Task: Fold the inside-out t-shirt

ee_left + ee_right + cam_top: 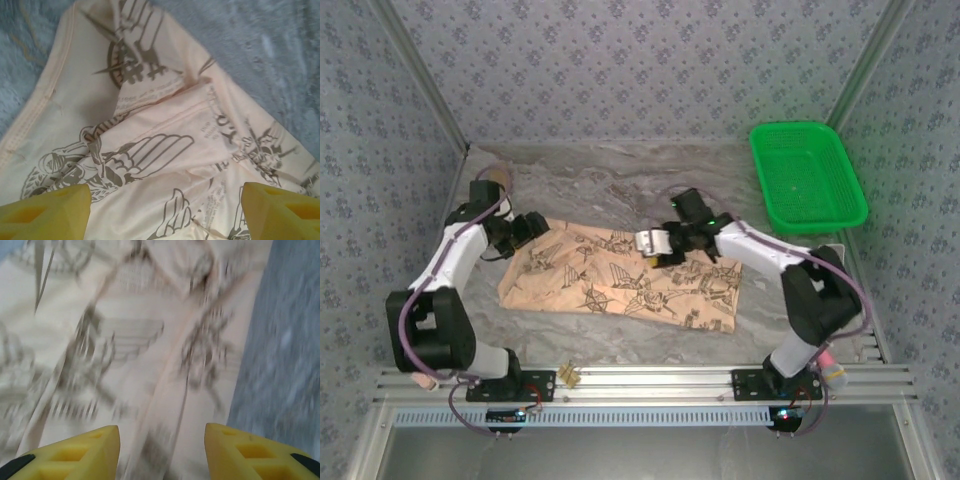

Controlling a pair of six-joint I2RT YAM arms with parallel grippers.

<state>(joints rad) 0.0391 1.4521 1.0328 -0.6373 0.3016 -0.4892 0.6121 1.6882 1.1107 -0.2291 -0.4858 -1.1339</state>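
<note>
The inside-out t-shirt (610,280) lies flat on the table as a wide folded band, tan with dark compass and map prints. My left gripper (530,232) hovers over its upper left corner. In the left wrist view its yellow fingers (45,210) stand wide apart above the printed cloth (150,150), open with nothing between them. My right gripper (655,248) is over the shirt's upper middle edge. The right wrist view is blurred; that gripper (162,440) is open above the cloth (125,365), close to a seam and the shirt's edge.
A green plastic basket (807,175) stands at the back right, apart from the shirt. Grey marbled table surface (620,170) surrounds the cloth, with patterned walls on three sides. A metal rail (640,380) runs along the near edge at the arm bases.
</note>
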